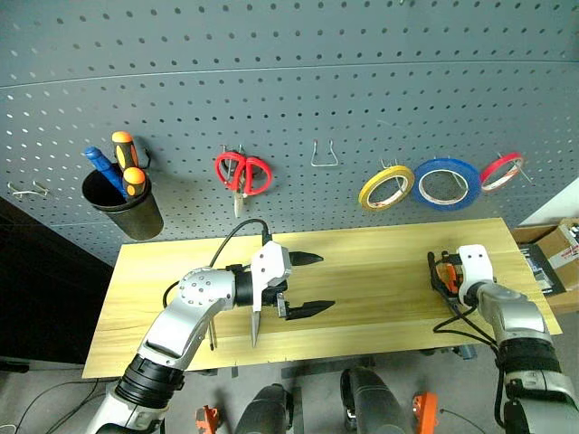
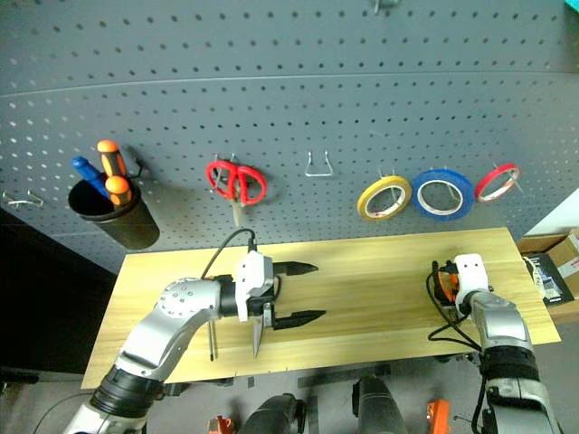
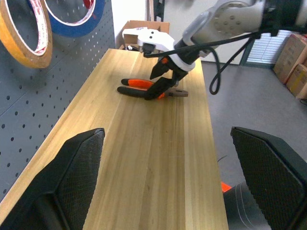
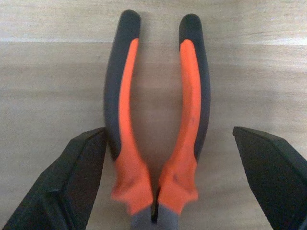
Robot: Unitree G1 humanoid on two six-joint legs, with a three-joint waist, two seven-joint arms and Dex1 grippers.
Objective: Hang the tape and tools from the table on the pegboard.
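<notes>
The right gripper (image 3: 162,82), two black fingers on a white wrist block, stands spread wide and empty directly over the small pliers with orange-and-black handles and grey steel nose (image 4: 156,129). In the right wrist view one black finger (image 4: 62,184) sits outside each handle, so the tool lies between the open fingers rather than off to a side; whether the tips touch the wood yet I cannot tell. The pliers lie flat near the right end of the long table of light yellowish grained wood (image 1: 380,271), about midway between its front and back edges. Their long axis runs roughly along the line the gripper points: the handle ends lie away from the wrist, the nose back under it. In the left wrist view the same axis runs mostly across the table's width, nose toward the front edge. A closing of the fingers would, I judge, press across both handles just above the pivot.

The left gripper (image 1: 303,283) also hangs open and empty, level above the table's middle, pointing toward the right end and well apart from the pliers, so the right arm is plainly nearer.

Beyond the table rises the dark grey perforated pegboard (image 1: 289,81), where a thin translucent yellow tape ring (image 1: 386,188) already hangs on a hook.
</notes>
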